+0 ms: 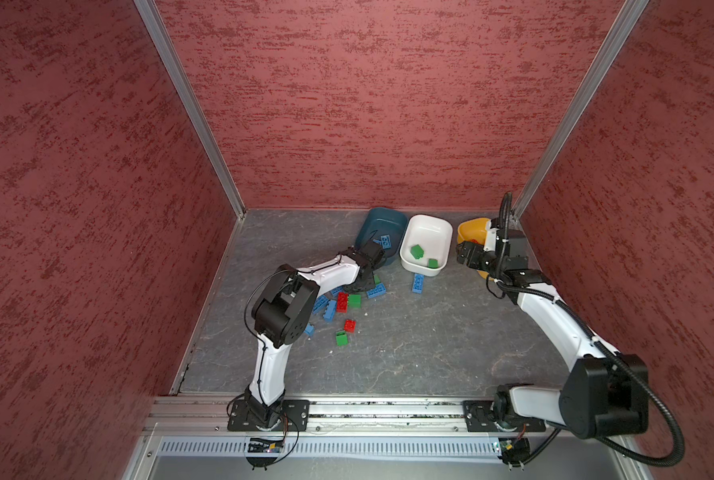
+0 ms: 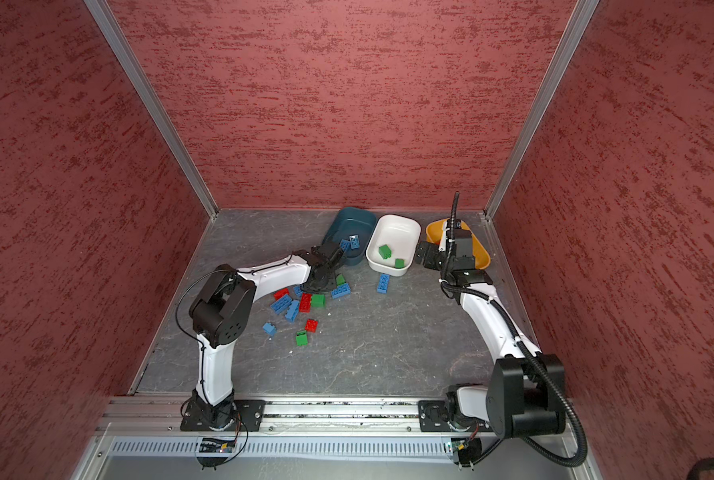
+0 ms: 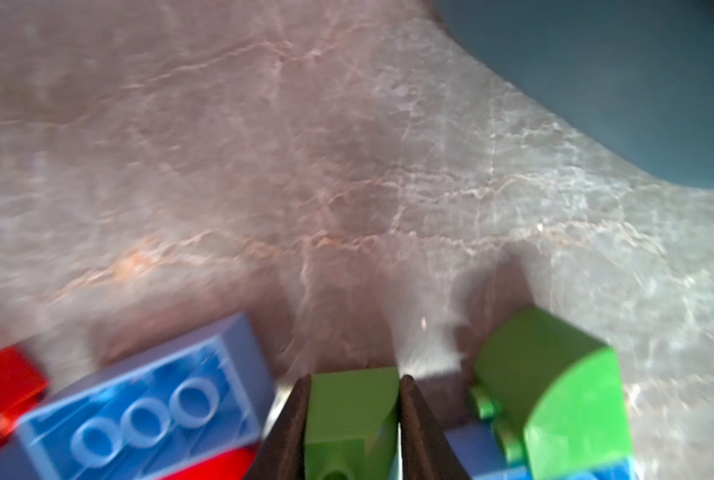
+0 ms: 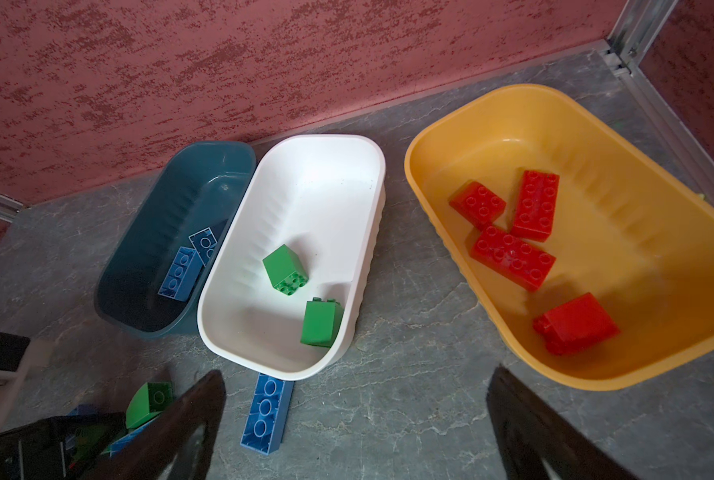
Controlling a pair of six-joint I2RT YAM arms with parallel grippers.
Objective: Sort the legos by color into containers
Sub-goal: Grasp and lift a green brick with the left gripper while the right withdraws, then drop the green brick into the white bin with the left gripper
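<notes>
In the left wrist view my left gripper point(image 3: 354, 380) is shut on a green lego point(image 3: 349, 411), low over the floor among the loose pile point(image 1: 343, 301). Blue point(image 3: 147, 407), red point(image 3: 2, 382) and another green brick point(image 3: 555, 382) lie right beside it. The teal tub point(image 4: 168, 199) holds two blue bricks, the white tub point(image 4: 318, 183) two green ones, the yellow tub point(image 4: 555, 124) several red ones. My right gripper point(image 4: 357, 374) hangs open and empty over the floor between the white and yellow tubs. It also shows in both top views point(image 1: 461, 251).
One blue oblong brick point(image 1: 418, 283) lies alone just in front of the white tub point(image 1: 430, 232). A red point(image 1: 350, 325), a green point(image 1: 341, 338) and a blue brick point(image 2: 269, 328) lie nearer the front. Red walls enclose three sides; a metal rail point(image 1: 388, 409) carries both arm bases.
</notes>
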